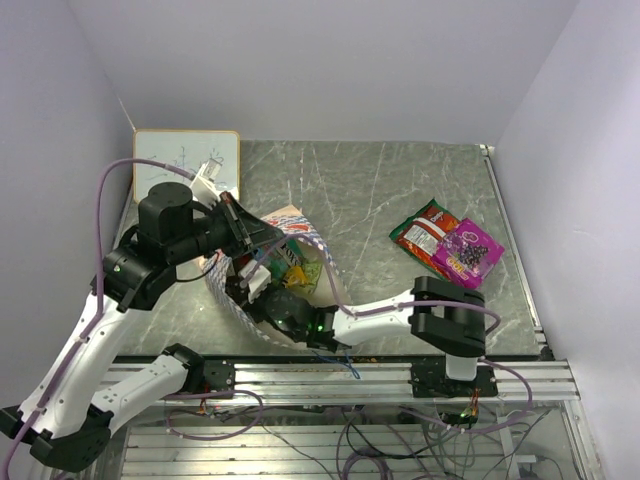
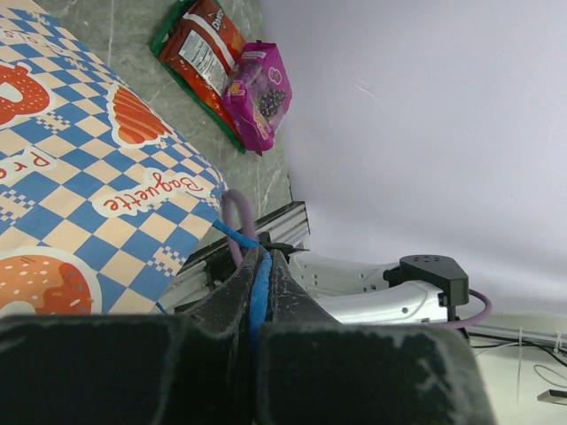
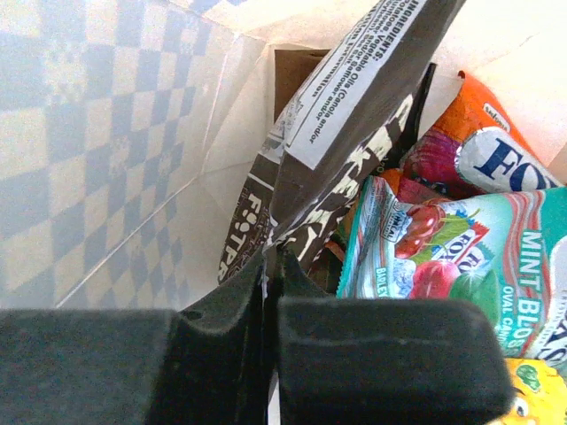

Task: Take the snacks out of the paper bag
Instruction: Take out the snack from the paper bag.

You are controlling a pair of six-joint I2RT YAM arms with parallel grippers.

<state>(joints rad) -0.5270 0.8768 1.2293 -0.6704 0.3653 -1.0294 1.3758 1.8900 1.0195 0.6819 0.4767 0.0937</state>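
— Where is the paper bag?

— On the desk, left of centre, with its mouth open toward the arms. The blue-and-white checks show along its side. I cannot tell whether it lies flat or leans.

— And the left fingers?

— Pressed together on the blue cord handle at the bag's edge, and the cord runs down between them.

— The right fingers?

— Inside the bag, closed tight. The bottom edge of the brown packet looks pinched between the tips, and its white label faces the wrist camera.

— What else sits in there?

— An orange packet lies behind the brown one and a green mint packet just beside it. The corner of a yellow packet shows at the lower right.

— Any snacks outside the bag?

— Two, on the right side of the desk and well apart from the bag. One is a red-brown packet with a green edge, the other a purple packet. They touch, the purple one nearer the arms.

— Anything more?

— A small whiteboard at the far left corner, beyond the left arm.
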